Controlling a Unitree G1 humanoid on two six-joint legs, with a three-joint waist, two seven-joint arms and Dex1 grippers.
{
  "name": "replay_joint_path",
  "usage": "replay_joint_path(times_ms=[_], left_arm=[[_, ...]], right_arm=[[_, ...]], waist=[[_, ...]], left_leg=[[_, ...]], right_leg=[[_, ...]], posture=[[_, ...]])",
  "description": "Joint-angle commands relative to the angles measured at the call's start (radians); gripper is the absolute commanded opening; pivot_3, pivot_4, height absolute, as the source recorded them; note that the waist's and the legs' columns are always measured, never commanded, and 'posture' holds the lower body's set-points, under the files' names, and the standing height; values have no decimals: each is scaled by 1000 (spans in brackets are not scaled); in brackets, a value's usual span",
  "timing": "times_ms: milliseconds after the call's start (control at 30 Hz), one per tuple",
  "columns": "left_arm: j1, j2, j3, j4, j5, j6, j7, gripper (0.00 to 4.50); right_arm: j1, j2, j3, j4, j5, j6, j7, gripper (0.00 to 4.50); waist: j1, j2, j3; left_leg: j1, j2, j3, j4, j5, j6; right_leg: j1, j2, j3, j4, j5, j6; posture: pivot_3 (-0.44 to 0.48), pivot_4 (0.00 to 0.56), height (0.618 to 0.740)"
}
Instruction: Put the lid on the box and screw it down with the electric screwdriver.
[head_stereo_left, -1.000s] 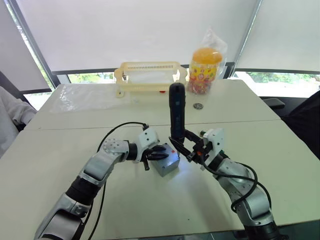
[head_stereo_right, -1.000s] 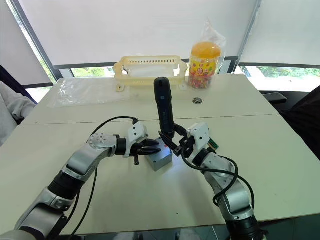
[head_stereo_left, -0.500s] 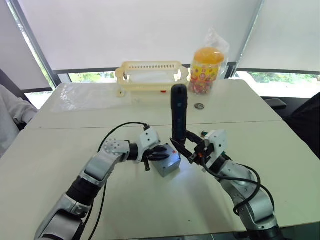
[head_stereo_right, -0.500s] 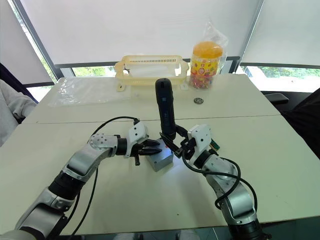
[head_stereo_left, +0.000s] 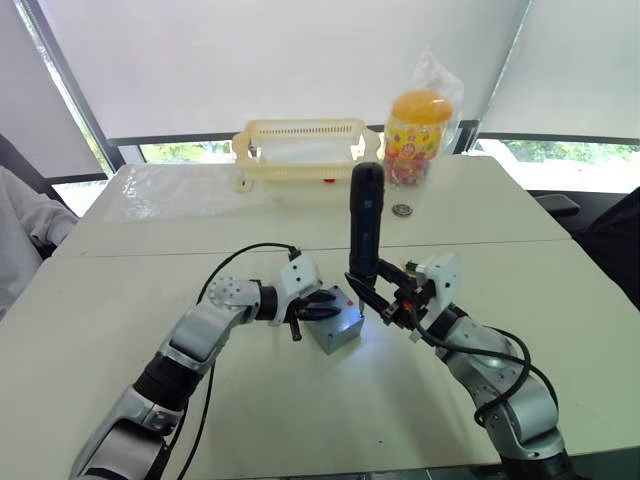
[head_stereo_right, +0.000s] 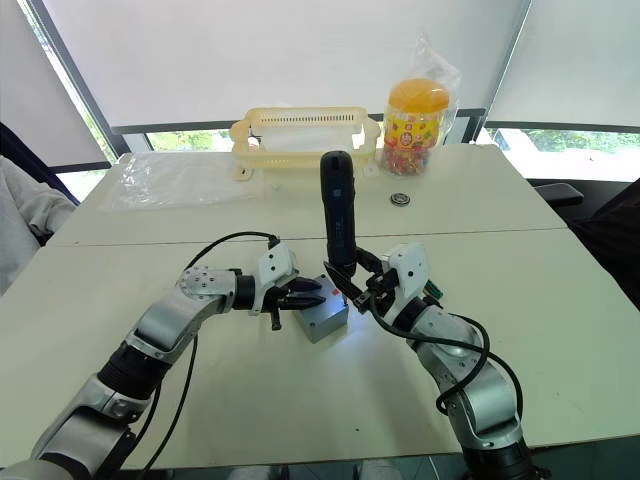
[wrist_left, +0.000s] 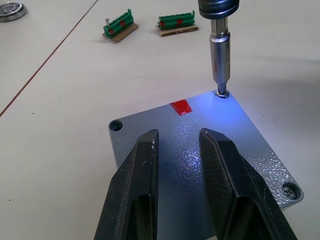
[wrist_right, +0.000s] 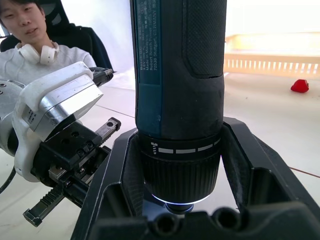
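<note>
The grey lid (wrist_left: 250, 135), marked with a red patch, lies on the grey box (head_stereo_left: 342, 337) in the middle of the table. My left gripper (wrist_left: 179, 135) hovers low over the lid from the left, its fingers a little apart with nothing between them. The dark blue-black electric screwdriver (head_stereo_left: 365, 225) stands upright in my right gripper (head_stereo_left: 385, 300), which is shut around its lower body. The metal bit (wrist_left: 220, 60) has its tip in the lid's right corner hole, lit blue by the tool's light. A screw (wrist_left: 289, 190) sits in another corner.
Two green bit strips (wrist_left: 120, 30) lie on the table beyond the box. At the back stand a yellow basket (head_stereo_left: 300, 150), a candy jar (head_stereo_left: 413, 135) in a plastic bag and a small round metal disc (head_stereo_left: 402, 211). A person (wrist_right: 30, 45) sits at the table's left.
The right arm has carried the screwdriver slightly to the right and stood it more upright over the lid's corner. The left gripper and the box have stayed where they were.
</note>
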Motion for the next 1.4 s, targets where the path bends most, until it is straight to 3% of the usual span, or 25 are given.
replay_joint_path(times_ms=[33, 600, 733, 1033, 1400], left_arm=[[72, 27, -102, 112, 103, 53, 13, 1245], [69, 27, -108, 119, 106, 47, 8, 1245], [67, 26, -110, 119, 105, 47, 10, 1245], [73, 29, -117, 103, 96, 55, 18, 1245], [80, 33, -115, 91, 95, 60, 16, 1245]], right_arm=[[-7, -14, -29, -44, 5, 4, -10, 1774], [66, -37, -30, -62, -83, -82, -44, 1774], [102, -67, 18, -17, -184, -88, -72, 1774], [141, -7, 60, 64, -193, -131, -114, 1774], [176, -12, 82, 198, -234, -252, -114, 1774]], waist=[[0, 0, 0], [3, 1, 1], [4, 0, 1], [3, -2, -1], [2, -6, -3]], left_leg=[[0, 0, 0, 0, 0, 0], [-9, -1, 0, 1, 1, 1], [-8, -2, 0, 1, 1, 1], [-6, -1, 0, 1, 0, -1], [-4, -1, 0, 1, -1, -2]], right_leg=[[0, 0, 0, 0, 0, 0], [-5, 0, -1, 0, 0, 0], [-6, 0, -1, 0, 0, 0], [-3, -2, -2, -2, -1, 2], [-1, -3, -2, -2, -1, 2]], posture=[[0, 150, 740], [0, 150, 740], [0, 150, 740], [0, 150, 740], [0, 150, 740]])
